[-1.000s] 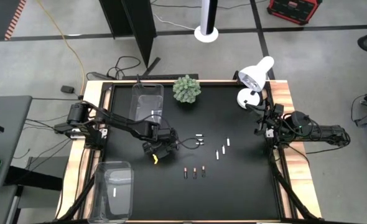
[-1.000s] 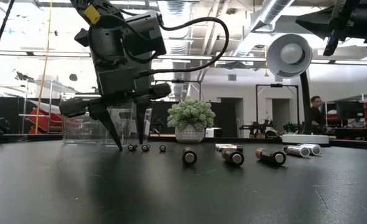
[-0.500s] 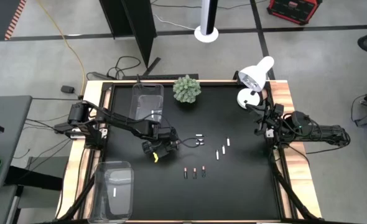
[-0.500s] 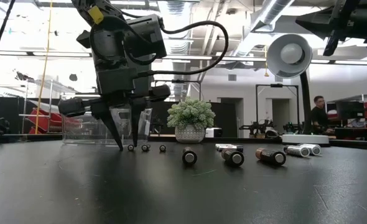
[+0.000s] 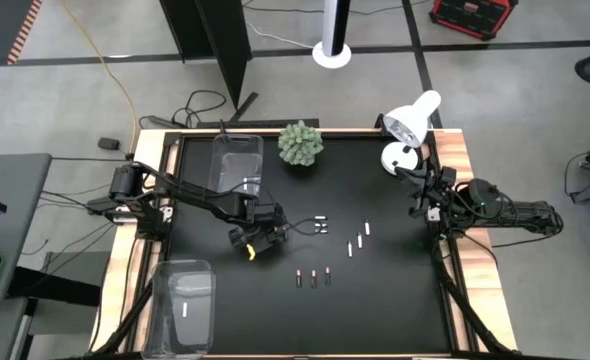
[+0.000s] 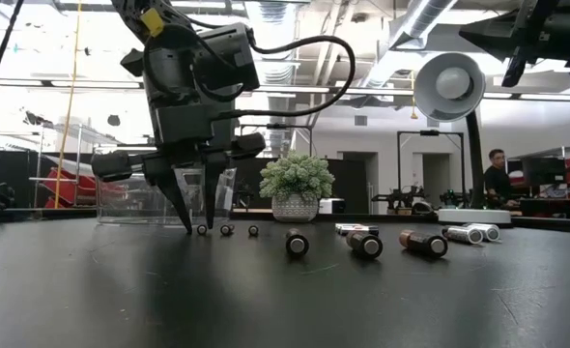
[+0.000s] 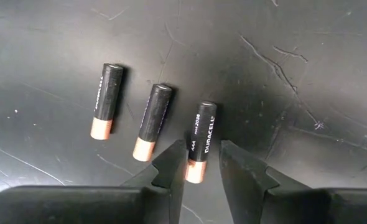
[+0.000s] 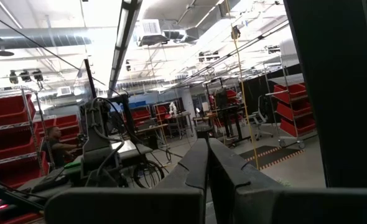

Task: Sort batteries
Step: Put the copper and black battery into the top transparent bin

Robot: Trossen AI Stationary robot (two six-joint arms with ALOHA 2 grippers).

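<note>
At the lower middle of the scuffed black table (image 5: 395,290), the left gripper (image 7: 199,169) is open around the copper end of a slim dark battery (image 7: 199,140), while the right gripper (image 8: 207,163) waits shut at the right edge.

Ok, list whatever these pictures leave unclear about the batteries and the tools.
- White batteries: markings too small in the high view.
- Near clear bin: white item inside, too small to name.
- Right tool: its wrist view shows only the room, no table.
</note>
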